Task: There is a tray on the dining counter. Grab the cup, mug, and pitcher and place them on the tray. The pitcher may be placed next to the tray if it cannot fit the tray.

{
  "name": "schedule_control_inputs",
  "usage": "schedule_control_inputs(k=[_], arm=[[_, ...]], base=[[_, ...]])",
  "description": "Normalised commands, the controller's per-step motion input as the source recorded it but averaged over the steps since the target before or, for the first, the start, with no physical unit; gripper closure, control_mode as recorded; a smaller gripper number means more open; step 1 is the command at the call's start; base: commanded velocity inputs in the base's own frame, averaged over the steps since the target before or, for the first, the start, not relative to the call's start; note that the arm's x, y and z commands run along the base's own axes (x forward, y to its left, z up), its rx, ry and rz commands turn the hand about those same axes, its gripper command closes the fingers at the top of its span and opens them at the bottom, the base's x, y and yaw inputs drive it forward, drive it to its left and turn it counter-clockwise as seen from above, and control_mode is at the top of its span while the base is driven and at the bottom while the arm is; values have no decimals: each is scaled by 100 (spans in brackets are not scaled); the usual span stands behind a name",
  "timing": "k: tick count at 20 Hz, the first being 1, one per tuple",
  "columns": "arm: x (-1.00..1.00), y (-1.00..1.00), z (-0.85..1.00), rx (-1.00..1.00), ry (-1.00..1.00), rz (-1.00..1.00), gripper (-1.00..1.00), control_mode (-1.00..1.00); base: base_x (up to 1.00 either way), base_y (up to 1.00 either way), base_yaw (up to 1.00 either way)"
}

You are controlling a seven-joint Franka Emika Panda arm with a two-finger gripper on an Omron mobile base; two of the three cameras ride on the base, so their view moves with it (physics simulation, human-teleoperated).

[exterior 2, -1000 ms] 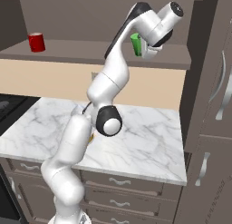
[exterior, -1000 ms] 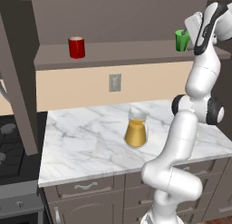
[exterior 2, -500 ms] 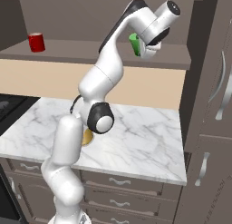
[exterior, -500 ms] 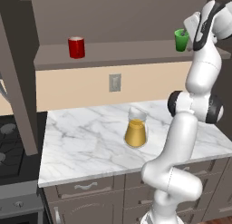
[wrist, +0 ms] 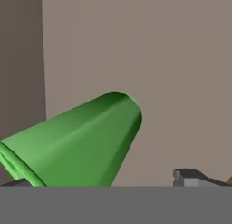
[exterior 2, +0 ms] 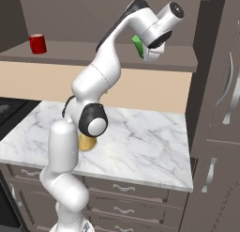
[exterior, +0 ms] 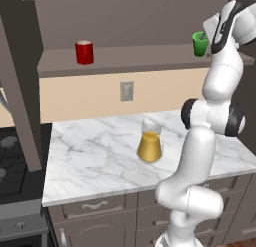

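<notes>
The green cup [exterior: 200,43] stands on the high brown shelf [exterior: 130,61], at its right end. My gripper [exterior: 207,37] is up at the cup, open, with its fingers on either side of it. In the rolled hand view the cup [wrist: 77,146] looms large between the fingertips [wrist: 188,177], with a gap still showing on the right side. From the right the hand hides most of the cup [exterior 2: 137,44]. The red mug [exterior: 84,52] sits on the same shelf far to the left. The pitcher [exterior: 150,147] of orange liquid stands on the marble top below. The tray and dining counter are out of view.
The marble top with drawers [exterior: 100,156] lies under the shelf, with a stove [exterior: 12,161] to its left. A wall socket [exterior: 126,91] sits on the beige wall behind. Tall grey cabinets [exterior 2: 220,109] stand right of the counter, close to the hand.
The arm has straightened and carried the hand a little closer to the green cup. The jaws have stayed open. The cup has tipped a little to the left; mug and pitcher have not moved.
</notes>
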Motion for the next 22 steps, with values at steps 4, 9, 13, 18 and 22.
schedule_control_inputs(k=[4,9,13,18,22], arm=[[0,0,0,0,0,0,100,-100],[0,0,0,0,0,0,100,-100],[0,0,0,0,0,0,100,-100],[0,0,0,0,0,0,100,-100],[-7,0,0,0,0,0,100,-100]], base=[[0,0,0],[0,0,0],[0,0,0],[0,0,0],[0,0,0]])
